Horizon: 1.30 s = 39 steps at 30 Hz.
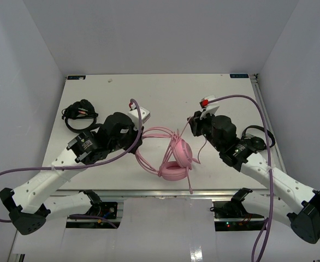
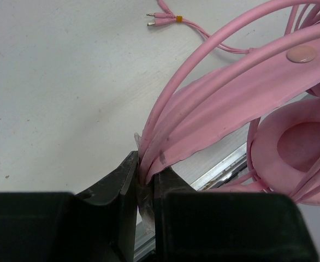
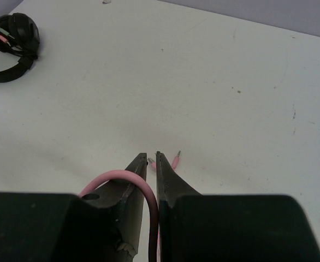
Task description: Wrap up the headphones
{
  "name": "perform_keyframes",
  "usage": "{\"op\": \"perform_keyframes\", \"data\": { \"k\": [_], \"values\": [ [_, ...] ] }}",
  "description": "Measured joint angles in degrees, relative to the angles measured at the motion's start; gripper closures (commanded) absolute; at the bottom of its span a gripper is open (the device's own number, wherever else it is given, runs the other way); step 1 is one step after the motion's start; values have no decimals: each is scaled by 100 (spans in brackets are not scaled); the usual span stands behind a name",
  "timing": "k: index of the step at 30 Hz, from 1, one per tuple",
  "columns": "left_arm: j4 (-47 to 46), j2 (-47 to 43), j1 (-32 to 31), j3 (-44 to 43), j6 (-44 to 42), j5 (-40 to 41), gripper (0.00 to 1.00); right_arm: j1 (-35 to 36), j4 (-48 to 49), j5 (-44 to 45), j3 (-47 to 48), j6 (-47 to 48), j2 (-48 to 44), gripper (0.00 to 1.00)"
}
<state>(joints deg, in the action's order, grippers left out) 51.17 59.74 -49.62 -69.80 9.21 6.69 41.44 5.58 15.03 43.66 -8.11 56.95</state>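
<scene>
The pink headphones [image 1: 177,158] hang in the air over the table near its front edge, ear cups down, with cable loops spread to the left. My left gripper [image 1: 140,140] is shut on the pink headband together with several cable loops [image 2: 203,71]; its fingertips [image 2: 130,169] pinch them at the bottom. One padded ear cup [image 2: 296,147] shows at the right. The cable's two plugs [image 2: 159,19] hang in the air. My right gripper [image 1: 193,123] is shut on a stretch of the thin pink cable [image 3: 147,192], which arcs over the left finger; the plugs [image 3: 175,160] are just beyond its tips [image 3: 151,156].
A black headset [image 1: 80,115] lies at the left of the table, also in the right wrist view [image 3: 11,39]. Another black headset [image 1: 256,136] lies behind my right arm. The table's metal front edge [image 2: 225,166] runs just under the headphones.
</scene>
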Motion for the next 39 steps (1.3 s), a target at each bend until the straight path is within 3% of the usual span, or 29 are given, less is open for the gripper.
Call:
{"op": "perform_keyframes", "data": {
  "k": [10, 19, 28, 39],
  "values": [
    [-62, 630, -2, -68, 48, 701, 100, -37, -1072, -376, 1078, 259, 246, 92],
    [-199, 1259, -11, -153, -13, 1292, 100, -62, -2258, -1286, 2026, 427, 825, 92],
    [-398, 1261, -36, -146, -239, 1677, 100, -99, -2493, -1813, 2230, 441, 1089, 92],
    [-510, 1509, -59, -127, -30, 2709, 100, -156, -2657, -3067, 2330, 357, 1123, 92]
  ]
}}
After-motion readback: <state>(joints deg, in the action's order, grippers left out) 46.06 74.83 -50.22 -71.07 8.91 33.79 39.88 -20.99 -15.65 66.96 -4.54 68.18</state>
